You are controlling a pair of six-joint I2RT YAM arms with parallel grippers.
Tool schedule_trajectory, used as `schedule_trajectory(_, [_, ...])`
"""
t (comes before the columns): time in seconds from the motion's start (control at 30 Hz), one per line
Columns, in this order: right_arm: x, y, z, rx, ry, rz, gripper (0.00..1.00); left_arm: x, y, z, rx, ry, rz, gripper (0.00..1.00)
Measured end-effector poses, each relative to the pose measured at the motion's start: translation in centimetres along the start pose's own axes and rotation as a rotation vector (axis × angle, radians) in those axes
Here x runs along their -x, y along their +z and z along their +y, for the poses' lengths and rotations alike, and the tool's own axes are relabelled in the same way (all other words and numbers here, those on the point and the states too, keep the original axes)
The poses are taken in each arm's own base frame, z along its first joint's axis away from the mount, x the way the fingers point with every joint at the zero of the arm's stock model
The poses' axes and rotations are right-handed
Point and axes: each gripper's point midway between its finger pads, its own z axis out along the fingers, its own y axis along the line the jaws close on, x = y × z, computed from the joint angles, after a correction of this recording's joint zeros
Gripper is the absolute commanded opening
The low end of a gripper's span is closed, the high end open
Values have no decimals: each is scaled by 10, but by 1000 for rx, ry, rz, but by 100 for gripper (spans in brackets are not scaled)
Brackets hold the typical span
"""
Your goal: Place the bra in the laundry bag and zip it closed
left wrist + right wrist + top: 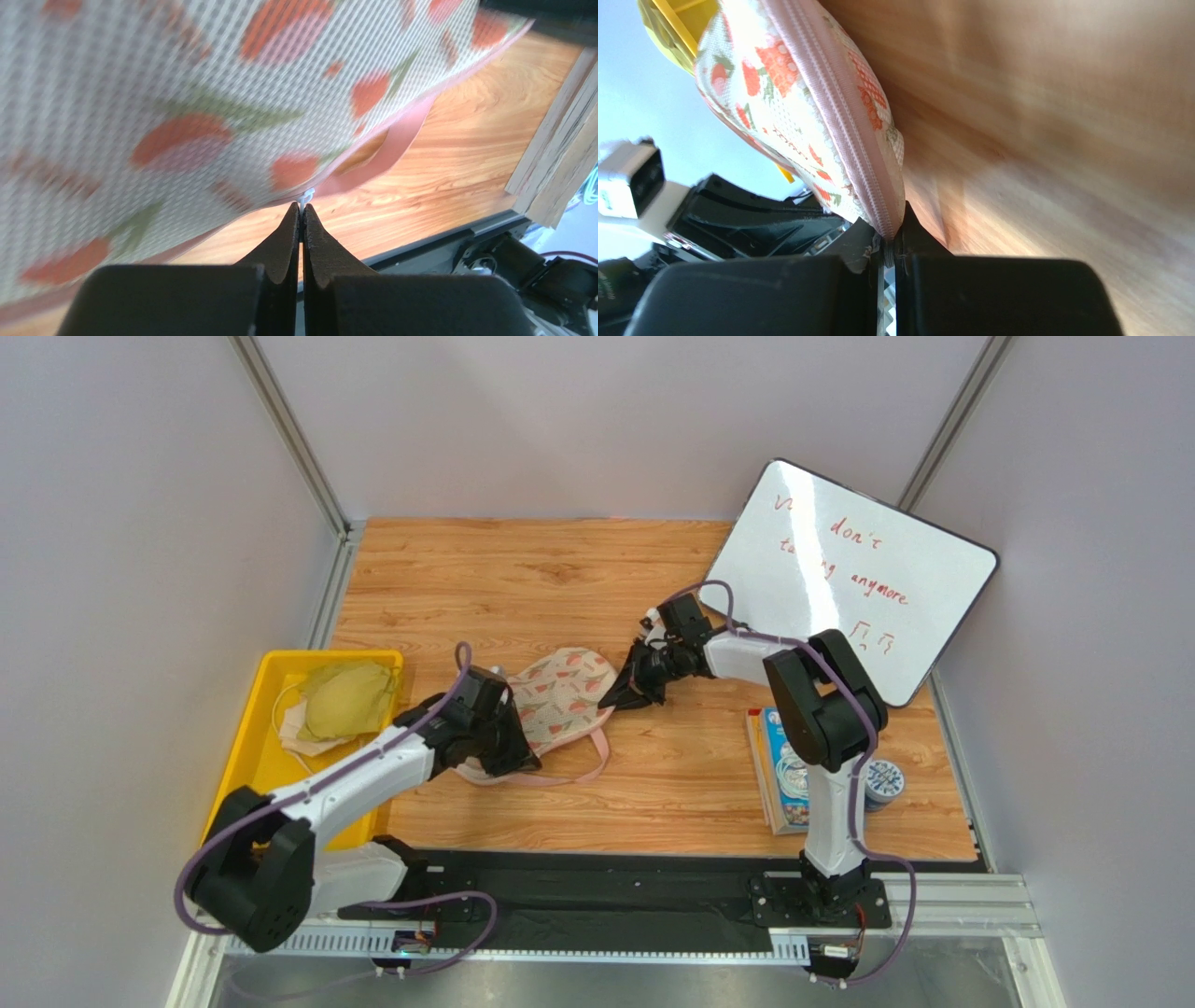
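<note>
Pinching a white tab [306, 198] at the laundry bag [210, 105] edge with closed left gripper [302, 210]; clamping its pink zipper end [878, 210] with right gripper [892, 241]. Cannot see inside.

Red "don't … anymore" on whiteboard [847, 577]

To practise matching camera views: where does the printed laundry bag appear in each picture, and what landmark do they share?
Top external: laundry bag at centre.
Left wrist: laundry bag fills upper left.
Right wrist: laundry bag at upper left.
Shared landmark: the wooden tabletop.
</note>
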Motion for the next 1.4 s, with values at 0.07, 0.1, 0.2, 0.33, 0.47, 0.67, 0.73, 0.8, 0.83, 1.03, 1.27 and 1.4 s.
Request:
schedule_trajectory(0.07, [9,0,5,-7,-26,-5,0,-3,-10,7,4,3,-26,0])
schedule_trajectory(0.1, [15,0,8,-10,-46,-10,0,-4,-14,9,2,6,-37,0])
schedule_trajectory(0.2, [28,3,14,-29,-78,-21,0,-5,-19,10,-4,13,-44,0])
schedule_trajectory(0.33, [46,8,20,-60,-96,-34,28,-8,-14,7,-16,15,-20,0])
schedule_trajectory(0.47, [60,7,22,-116,-97,-58,66,-12,-6,-3,-61,1,30,0])
schedule_trajectory(0.67, [51,-14,13,-187,-85,-87,74,-7,-1,-24,-112,0,77,0])
schedule_trajectory(0.73, [35,-25,10,-198,-75,-78,72,-1,-2,-34,-134,7,71,0])
schedule_trajectory(0.8, [19,-33,9,-194,-76,-72,68,4,-3,-42,-156,14,64,0])
schedule_trajectory(0.83, [10,-36,10,-185,-79,-64,65,5,-3,-45,-165,16,62,0])
schedule_trajectory(1.03, [-44,-19,32,-71,-114,19,57,4,-1,-47,-173,16,76,0])
schedule_trajectory(1.27, [-67,12,57,31,-141,100,52,3,-2,-49,-184,17,82,0])
schedule_trajectory(1.4, [-64,26,59,62,-107,107,30,3,-3,-50,-188,19,79,0])
